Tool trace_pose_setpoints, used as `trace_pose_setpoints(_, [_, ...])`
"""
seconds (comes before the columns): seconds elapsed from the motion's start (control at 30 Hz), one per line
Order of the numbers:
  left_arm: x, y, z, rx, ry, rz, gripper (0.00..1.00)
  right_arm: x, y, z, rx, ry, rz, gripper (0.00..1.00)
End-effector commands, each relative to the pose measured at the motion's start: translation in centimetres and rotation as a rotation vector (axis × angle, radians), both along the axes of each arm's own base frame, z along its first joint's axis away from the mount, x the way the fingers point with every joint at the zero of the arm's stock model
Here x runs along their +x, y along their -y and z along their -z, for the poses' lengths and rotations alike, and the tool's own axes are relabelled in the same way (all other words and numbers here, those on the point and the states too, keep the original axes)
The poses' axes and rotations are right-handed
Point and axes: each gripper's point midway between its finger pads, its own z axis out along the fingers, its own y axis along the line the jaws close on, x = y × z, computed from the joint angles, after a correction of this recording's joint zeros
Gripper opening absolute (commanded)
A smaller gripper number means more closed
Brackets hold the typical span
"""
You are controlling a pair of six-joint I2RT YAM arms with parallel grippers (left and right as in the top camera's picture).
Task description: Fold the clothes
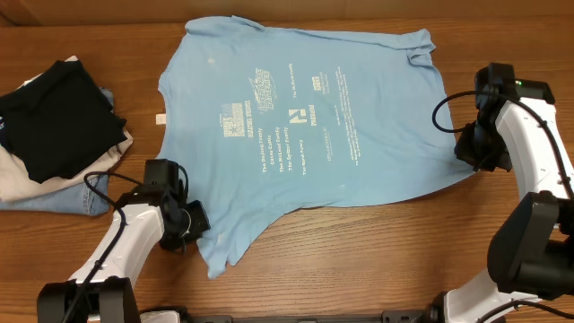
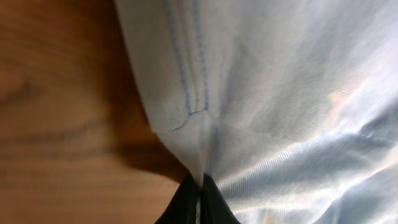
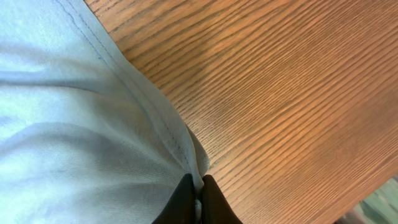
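Note:
The clothes, a light sky-blue T-shirt with white lettering up, lie spread flat across the table's middle. My left gripper is shut on the shirt's sleeve edge at the front left; in the left wrist view the stitched hem bunches into the closed fingertips. At the shirt's right edge my right gripper is shut on the hem; in the right wrist view a fold of blue cloth is pinched between the black fingers.
A pile of folded garments sits at the far left: a black one on top, something cream under it, blue denim at the bottom. Bare wooden table lies in front of the shirt.

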Motion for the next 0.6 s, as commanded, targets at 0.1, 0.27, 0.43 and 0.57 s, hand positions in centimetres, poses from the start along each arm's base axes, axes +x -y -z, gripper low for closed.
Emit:
trace_pose_setpoints(0.1, [2.5,-2.2,-5.6,0.085,0.105,0.015,0.04,0.1,-0.7,-0.7,0.041,0.039,0.008,0.04])
trace_pose_setpoints(0.27, [3.2,-4.1,-11.3,0.105,0.218,-0.061,0.04,-0.3,-1.3,-2.2,0.074,0.085,0.016,0.04])
trace_pose_setpoints(0.43, [2.2,-5.5,-14.9,0.101,0.316,-0.123,0.04,-1.0,-1.7,-5.4,0.128,0.200,0.040,0.04])
trace_pose_setpoints(0.57, [1.1,-5.5,-16.5,0.088,0.369,-0.133,0.04,-2.7,-1.2,-8.1,0.113,0.266,0.063,0.04])
